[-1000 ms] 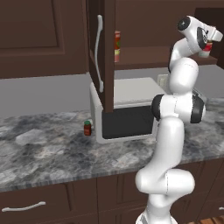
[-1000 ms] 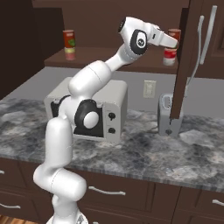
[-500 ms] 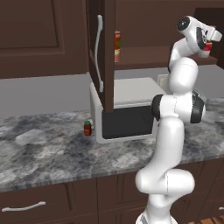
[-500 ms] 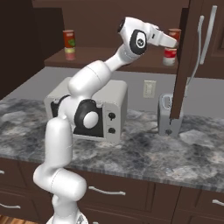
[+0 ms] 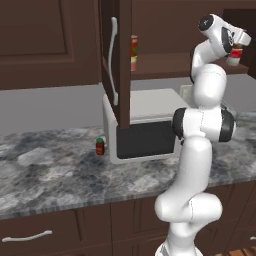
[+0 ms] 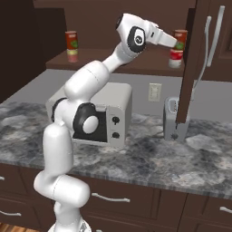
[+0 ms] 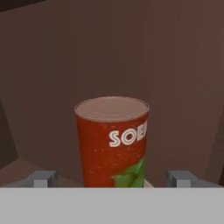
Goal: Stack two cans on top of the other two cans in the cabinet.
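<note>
Red-orange can (image 7: 112, 142) with a pale top sits dead centre in the hand view, between the two grey fingertips (image 7: 43, 179), which stand wide of it on both sides with clear gaps, so the gripper (image 6: 174, 41) reads as released, jaws apart and not pinching anything. In the right base view that can (image 6: 180, 40) stands on top of a second can (image 6: 176, 58) with a white band, on the shelf of the cabinet (image 6: 136, 68) near the open door (image 6: 192, 63); that stack looks done. At the far end of the same shelf another stack (image 6: 71, 45) is up too, red can over a yellow-and-red one, also seen past the door edge in the left base view (image 5: 134, 52). My read: both stacks are placed and the remaining job is backing the hand out clean. Risk is the retreat: the fingers flank the upper can, so any sideways drift or wrist roll while pulling back could clip it and tip it off the lower can. The open door is just beside the wrist, so a wide swing could knock it. A small red green-capped bottle (image 5: 100, 146) sits on the counter by the microwave (image 5: 145, 132), well apart, no issue.
</note>
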### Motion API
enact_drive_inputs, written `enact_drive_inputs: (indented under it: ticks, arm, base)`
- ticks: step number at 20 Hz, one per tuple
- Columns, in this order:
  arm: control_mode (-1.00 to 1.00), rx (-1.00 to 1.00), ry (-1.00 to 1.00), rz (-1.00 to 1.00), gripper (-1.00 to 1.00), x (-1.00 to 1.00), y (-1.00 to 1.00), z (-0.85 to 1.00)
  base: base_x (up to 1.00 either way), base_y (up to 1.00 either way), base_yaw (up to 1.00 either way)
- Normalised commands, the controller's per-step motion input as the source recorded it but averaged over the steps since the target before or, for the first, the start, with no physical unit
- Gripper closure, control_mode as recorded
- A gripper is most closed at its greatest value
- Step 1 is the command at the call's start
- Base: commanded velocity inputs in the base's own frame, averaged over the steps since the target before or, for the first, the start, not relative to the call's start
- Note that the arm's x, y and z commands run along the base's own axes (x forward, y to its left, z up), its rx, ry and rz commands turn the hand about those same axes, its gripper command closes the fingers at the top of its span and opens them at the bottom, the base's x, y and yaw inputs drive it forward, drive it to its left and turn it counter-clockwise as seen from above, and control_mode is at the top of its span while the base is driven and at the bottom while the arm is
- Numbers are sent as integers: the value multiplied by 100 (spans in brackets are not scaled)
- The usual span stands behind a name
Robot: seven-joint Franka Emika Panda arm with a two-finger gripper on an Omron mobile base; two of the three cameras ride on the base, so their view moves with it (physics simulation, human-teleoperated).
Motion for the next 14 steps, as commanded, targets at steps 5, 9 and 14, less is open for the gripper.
enact_drive_inputs:
  ticks: [5, 9, 14]
  arm:
    - [-100, 0, 0, 0, -100, -39, 31, -15]
    - [-100, 0, 0, 0, -100, -50, 42, -17]
    - [-100, 0, -1, 12, -100, -58, 51, -18]
  base:
    - [0, 0, 0]
    - [0, 0, 0]
    - [0, 0, 0]
